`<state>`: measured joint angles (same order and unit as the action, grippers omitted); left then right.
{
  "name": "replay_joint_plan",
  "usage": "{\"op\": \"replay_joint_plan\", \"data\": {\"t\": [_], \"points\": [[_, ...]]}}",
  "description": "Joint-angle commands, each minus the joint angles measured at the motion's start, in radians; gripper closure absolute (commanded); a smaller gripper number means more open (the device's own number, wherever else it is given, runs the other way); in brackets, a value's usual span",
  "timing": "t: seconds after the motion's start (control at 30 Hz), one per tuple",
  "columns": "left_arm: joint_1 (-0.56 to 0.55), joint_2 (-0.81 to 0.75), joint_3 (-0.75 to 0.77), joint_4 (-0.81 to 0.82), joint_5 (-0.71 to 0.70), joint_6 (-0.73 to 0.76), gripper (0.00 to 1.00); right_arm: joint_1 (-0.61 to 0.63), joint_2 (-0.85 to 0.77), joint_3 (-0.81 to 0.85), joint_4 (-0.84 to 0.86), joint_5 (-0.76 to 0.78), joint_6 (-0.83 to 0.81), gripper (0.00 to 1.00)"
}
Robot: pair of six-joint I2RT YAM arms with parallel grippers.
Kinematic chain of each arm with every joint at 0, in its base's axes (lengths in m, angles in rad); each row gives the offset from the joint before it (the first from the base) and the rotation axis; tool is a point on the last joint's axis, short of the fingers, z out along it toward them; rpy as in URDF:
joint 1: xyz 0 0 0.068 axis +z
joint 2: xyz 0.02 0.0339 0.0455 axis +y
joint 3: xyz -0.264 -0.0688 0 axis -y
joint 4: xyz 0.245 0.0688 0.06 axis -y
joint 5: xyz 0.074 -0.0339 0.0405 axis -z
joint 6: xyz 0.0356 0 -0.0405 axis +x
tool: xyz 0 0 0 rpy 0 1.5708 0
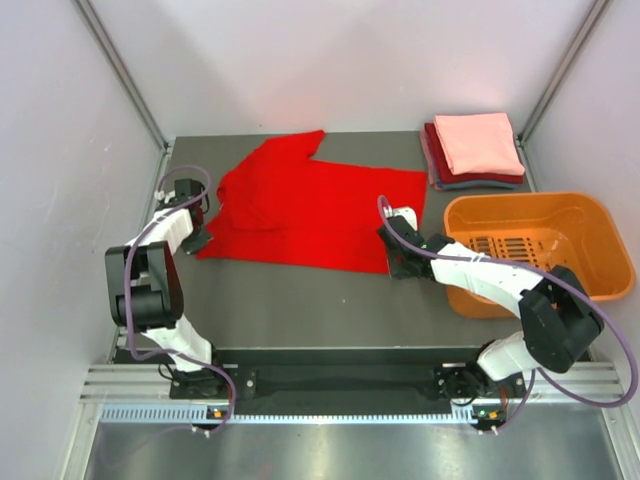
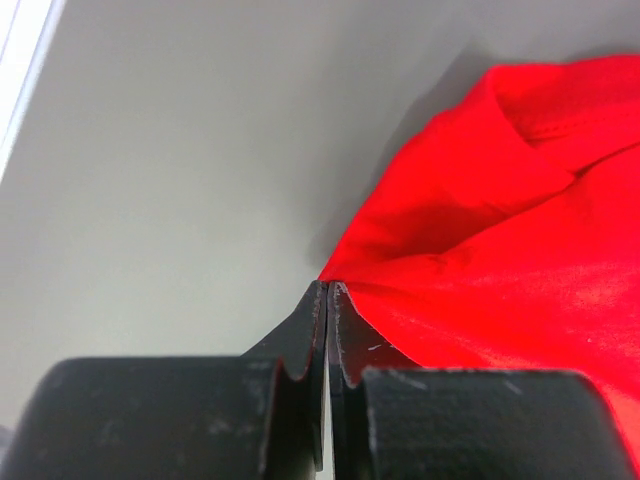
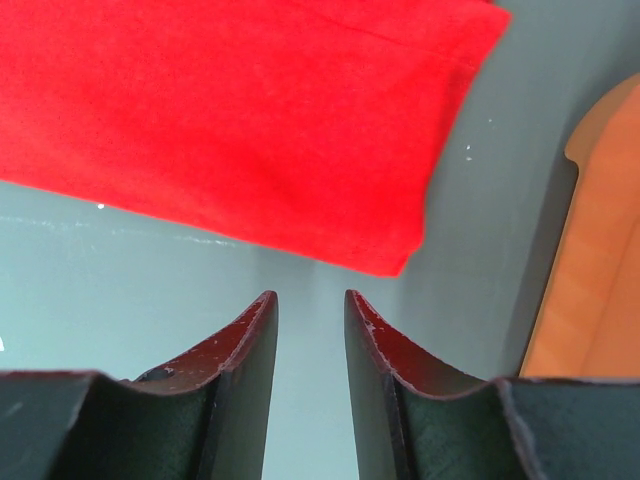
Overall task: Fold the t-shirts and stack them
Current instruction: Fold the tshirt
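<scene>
The orange plastic basket shows its slotted floor. The bright red cloth t-shirt lies spread, rumpled; the left gripper pinches its corner, and the right gripper gapes beside its hem.

bright red cloth t-shirt was soft, matt, creased | grey worktop was smooth, matt | orange plastic basket was smooth, faintly glossy | black left gripper looked matt, scuffed
</scene>
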<state>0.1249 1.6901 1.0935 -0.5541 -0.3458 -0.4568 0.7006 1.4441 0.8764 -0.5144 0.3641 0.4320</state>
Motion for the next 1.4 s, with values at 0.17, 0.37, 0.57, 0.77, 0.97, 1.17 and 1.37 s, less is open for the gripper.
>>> {"op": "replay_joint_plan", "data": {"t": [0.17, 0.37, 0.57, 0.77, 0.97, 1.17, 1.37], "points": [[0.03, -0.105, -0.047, -0.059, -0.081, 0.046, 1.0, 0.011, -0.013, 0.032, 0.005, 0.007, 0.022, 0.7], [0.039, -0.129, -0.083, -0.063, -0.067, 0.055, 1.0, 0.008, 0.081, 0.088, 0.013, 0.071, 0.022, 0.72], [0.042, -0.103, -0.077, -0.064, -0.055, 0.058, 1.0, 0.008, 0.216, 0.153, 0.014, 0.113, 0.04, 0.73], [0.044, -0.083, -0.055, -0.075, -0.045, 0.056, 1.0, 0.017, 0.25, 0.087, 0.01, 0.119, 0.063, 0.74], [0.047, -0.07, -0.008, -0.093, -0.015, 0.041, 1.0, 0.022, 0.099, 0.078, -0.032, 0.061, 0.016, 0.7], [0.045, -0.067, 0.116, -0.139, -0.032, 0.012, 0.79, 0.026, 0.052, 0.136, -0.055, -0.045, -0.239, 0.62], [0.042, -0.13, 0.169, -0.118, 0.129, -0.003, 0.73, 0.089, 0.13, 0.191, -0.125, -0.022, -0.629, 0.6]]}}
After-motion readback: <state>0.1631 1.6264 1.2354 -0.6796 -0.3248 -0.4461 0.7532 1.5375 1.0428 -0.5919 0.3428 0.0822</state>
